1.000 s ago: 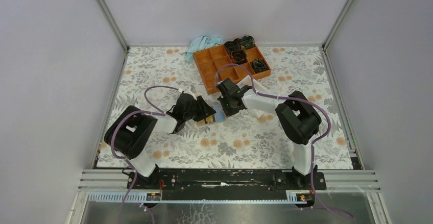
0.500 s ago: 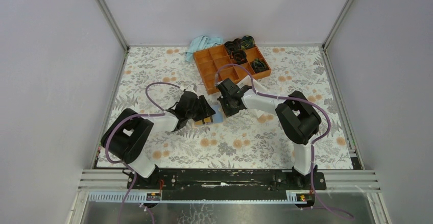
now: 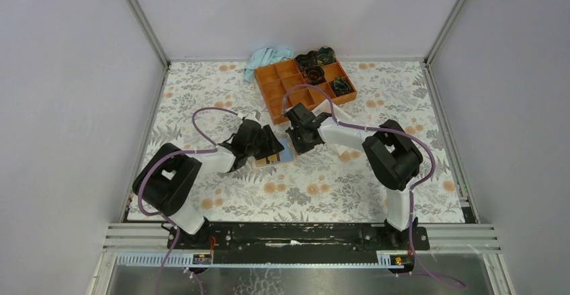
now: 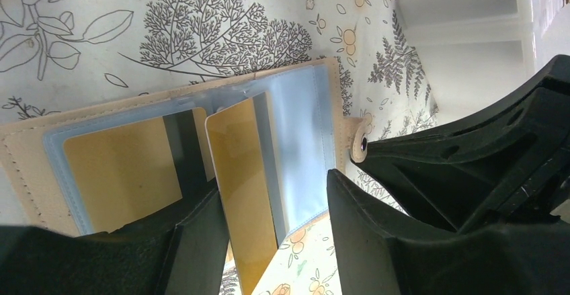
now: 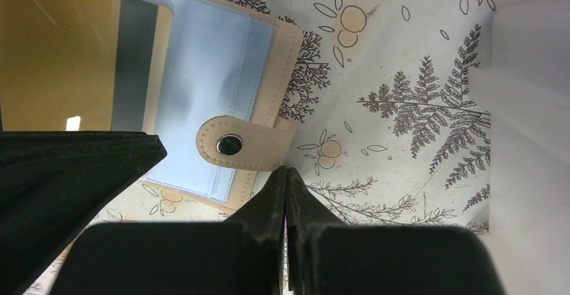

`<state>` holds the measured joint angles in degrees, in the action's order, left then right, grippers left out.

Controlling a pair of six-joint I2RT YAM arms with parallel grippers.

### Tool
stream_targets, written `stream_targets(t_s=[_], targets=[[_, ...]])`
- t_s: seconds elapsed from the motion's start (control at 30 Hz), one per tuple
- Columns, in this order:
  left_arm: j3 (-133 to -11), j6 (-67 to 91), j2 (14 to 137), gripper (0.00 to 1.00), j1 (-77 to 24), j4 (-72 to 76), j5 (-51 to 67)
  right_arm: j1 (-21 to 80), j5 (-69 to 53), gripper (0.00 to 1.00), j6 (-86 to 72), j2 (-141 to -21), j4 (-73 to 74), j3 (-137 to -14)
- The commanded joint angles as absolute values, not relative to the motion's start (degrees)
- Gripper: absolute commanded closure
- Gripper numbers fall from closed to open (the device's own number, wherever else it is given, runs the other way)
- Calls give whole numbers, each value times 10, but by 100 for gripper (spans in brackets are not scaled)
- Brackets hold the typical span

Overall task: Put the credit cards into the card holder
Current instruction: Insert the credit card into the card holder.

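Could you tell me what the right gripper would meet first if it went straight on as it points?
Probably the snap tab of the card holder, lying just ahead of the shut right gripper; depth is unclear, so it might pass above it.

Tan card holder [image 5: 286,46], pale-blue sleeves [image 4: 299,147]; gold card [image 4: 243,167], dark stripe; white floral tablecloth [image 3: 316,187]; orange tray [image 3: 279,87].

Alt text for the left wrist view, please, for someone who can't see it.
An open tan card holder lies on the floral cloth, with one gold card already sleeved and a second gold card tilted inside the open left gripper. The right gripper has its tip beside the snap tab.
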<state>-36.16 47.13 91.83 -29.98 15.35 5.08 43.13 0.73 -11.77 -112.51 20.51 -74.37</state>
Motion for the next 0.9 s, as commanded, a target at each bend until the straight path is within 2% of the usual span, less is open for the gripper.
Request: stream_targets(t_s=[0.0, 0.2, 0.53, 0.87], targets=[[-352, 445, 920, 40, -296, 65, 6, 440, -9, 100, -111, -1133, 231, -749], [-346, 452, 904, 39, -297, 62, -7, 440, -15, 100, -113, -1141, 230, -751], [-352, 453, 907, 25, -298, 56, -10, 440, -14, 100, -112, -1138, 229, -748], [-359, 451, 882, 24, -302, 41, -24, 440, -19, 100, -111, -1143, 228, -752]])
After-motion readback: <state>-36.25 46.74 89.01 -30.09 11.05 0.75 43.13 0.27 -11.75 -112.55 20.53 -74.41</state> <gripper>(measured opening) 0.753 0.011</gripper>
